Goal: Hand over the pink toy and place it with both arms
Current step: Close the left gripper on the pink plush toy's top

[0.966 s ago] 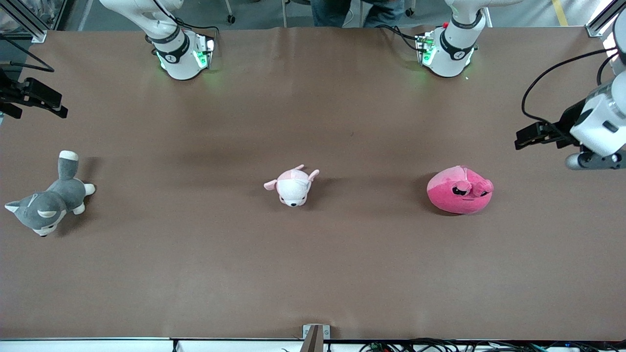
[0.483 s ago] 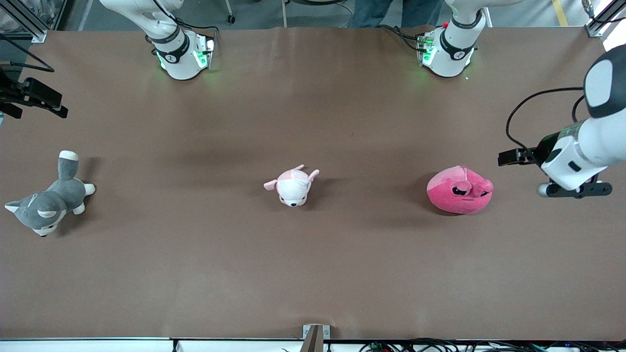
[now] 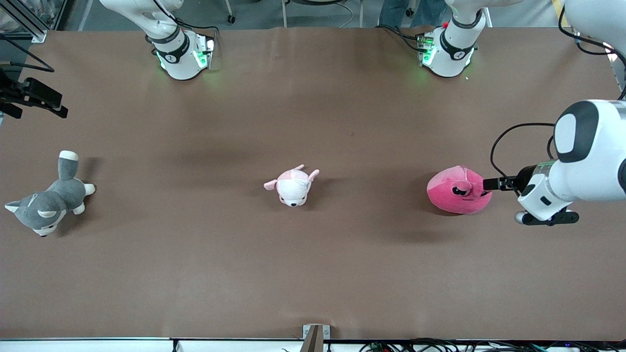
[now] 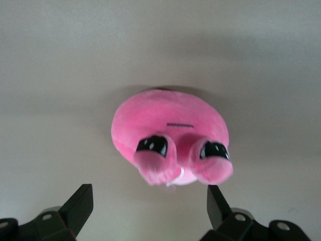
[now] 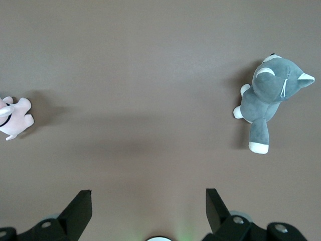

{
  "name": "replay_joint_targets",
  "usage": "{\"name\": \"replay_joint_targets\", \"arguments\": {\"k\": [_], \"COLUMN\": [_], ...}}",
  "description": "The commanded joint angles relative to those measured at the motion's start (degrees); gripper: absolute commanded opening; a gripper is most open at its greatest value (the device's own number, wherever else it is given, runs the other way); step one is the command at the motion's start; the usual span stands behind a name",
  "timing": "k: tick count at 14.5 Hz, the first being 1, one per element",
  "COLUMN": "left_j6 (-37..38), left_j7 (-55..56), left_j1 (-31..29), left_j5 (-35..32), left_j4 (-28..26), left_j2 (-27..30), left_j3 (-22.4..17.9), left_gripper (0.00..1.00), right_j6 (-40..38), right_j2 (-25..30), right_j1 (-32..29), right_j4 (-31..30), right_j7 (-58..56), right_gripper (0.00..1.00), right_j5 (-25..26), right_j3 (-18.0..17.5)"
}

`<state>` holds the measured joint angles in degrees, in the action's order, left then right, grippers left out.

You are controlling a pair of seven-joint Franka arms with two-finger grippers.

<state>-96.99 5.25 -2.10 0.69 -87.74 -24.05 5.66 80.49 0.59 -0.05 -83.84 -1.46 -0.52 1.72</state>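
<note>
A wide brown table (image 3: 313, 274) stretches under a high camera, the two arms' bases lit green along its upper edge and three plush toys strung across its middle. The pink toy (image 3: 458, 189) — a round hot-pink blob with dark sleepy eyes — lies on the table toward the left arm's end, apart from the others. The left gripper (image 4: 150, 208) is still well above the table, on the side of the toy facing the left arm's end; in the front view its dark fingertips reach the toy's outline, though whether they touch the plush cannot be told. Its fingers (image 4: 80, 203) stand wide apart with nothing between them, and in the left wrist view they frame the toy's face, which suggests the arm is lining up to take the plush across its body. Judged from this, the pick-up is the step in hand; neither the hand-over nor the placing has begun.

The right gripper (image 5: 148, 208) waits above the table toward the right arm's end, its fingers likewise spread wide and empty — a sensible place to hold off until the toy is brought across. Its wrist view takes in the grey and white plush dog (image 5: 268, 103), which lies near the right arm's end of the table. The small white and pale-pink plush animal (image 3: 293, 186) lies at mid-table, between the dog and the pink toy.
</note>
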Motion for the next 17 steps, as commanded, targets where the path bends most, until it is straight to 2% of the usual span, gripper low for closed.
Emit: {"name": "replay_joint_targets", "arguments": {"k": [1,7,9,11,14,16,17], "left_j6": [-1.0,-1.1,-1.5,-1.6,-1.6,-1.4,-1.4], "left_j7": [0.1,0.1,0.1,0.2,0.3,0.3,0.3], "left_j1": [0.0,-0.3,-0.5,-0.5,-0.4,-0.4,-0.5], "left_j5": [-1.5,-1.5,-1.4,-1.5,-1.4,-1.2,-1.1], "left_j4": [0.9,0.5,-0.2,-0.2,-0.9,-0.9,-0.9], "left_j2": [-2.1,-5.3,-5.7,-5.8,-5.7,-5.6,-5.5], "left_j3": [0.1,0.2,0.2,0.2,0.2,0.3,0.2], "left_gripper": [1.00,1.00,0.96,0.84,0.61,0.49,0.40], "right_j6": [0.3,0.3,0.3,0.3,0.3,0.3,0.3], "right_j2": [1.7,1.7,1.7,1.7,1.7,1.7,1.6], "right_j1": [-0.7,-0.6,-0.6,-0.7,-0.7,-0.7,-0.7], "right_j4": [-1.8,-1.8,-1.8,-1.8,-1.6,-1.6,-1.6], "right_j7": [-0.6,-0.6,-0.6,-0.6,-0.6,-0.4,-0.2], "right_gripper": [1.00,1.00,1.00,1.00,1.00,1.00,1.00], "right_j5": [-0.5,-0.5,-0.5,-0.5,-0.5,-0.5,-0.5], "right_j3": [-0.3,-0.3,-0.3,-0.3,-0.3,-0.3,-0.3]}}
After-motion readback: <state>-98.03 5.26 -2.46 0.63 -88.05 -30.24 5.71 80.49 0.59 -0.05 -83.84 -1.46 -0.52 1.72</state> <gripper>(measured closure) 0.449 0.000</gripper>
